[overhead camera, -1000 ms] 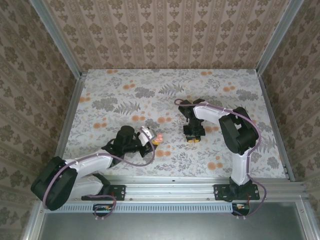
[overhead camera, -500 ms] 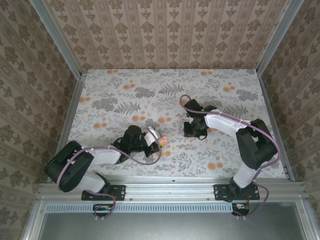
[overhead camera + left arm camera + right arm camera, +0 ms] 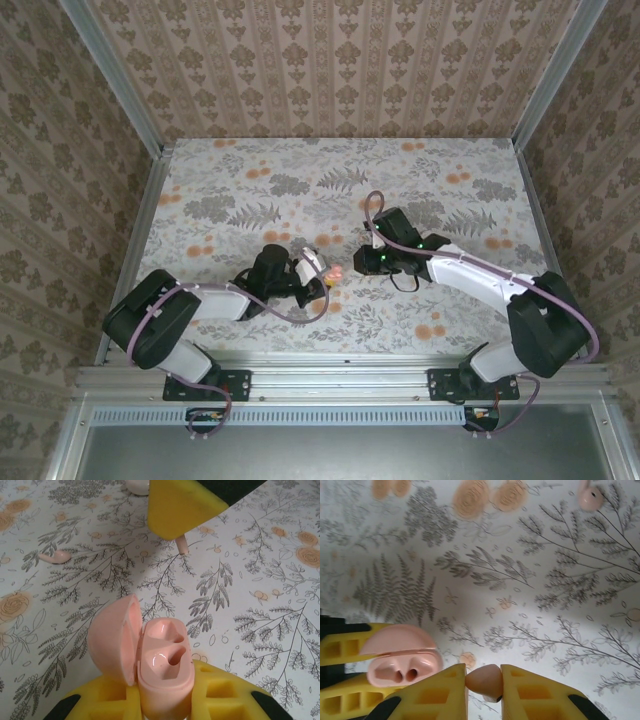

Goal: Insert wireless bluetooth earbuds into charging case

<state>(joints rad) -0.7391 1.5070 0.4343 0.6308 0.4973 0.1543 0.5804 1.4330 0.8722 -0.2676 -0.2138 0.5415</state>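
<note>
At worktop (image 3: 470, 300) middle, right claw (image 3: 483, 672), pinching earbud (image 3: 486, 680), is swinging leftward, closer than before to open charging case (image 3: 162, 655), clamped in left claw (image 3: 165, 702); second earbud (image 3: 590, 497) is lying nearby.

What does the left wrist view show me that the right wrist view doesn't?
Left wrist: a look down into the open salmon-pink round charging case, both glossy sockets empty, and the small pale-pink held earbud, its stem poking below one yellow pad of the right hand.
Right wrist: that earbud's rounded body pinched between both pads, near the case.
Both: the case clamped in the left hand, lid open, and a second pale earbud lying loose on the floral cloth.
</note>
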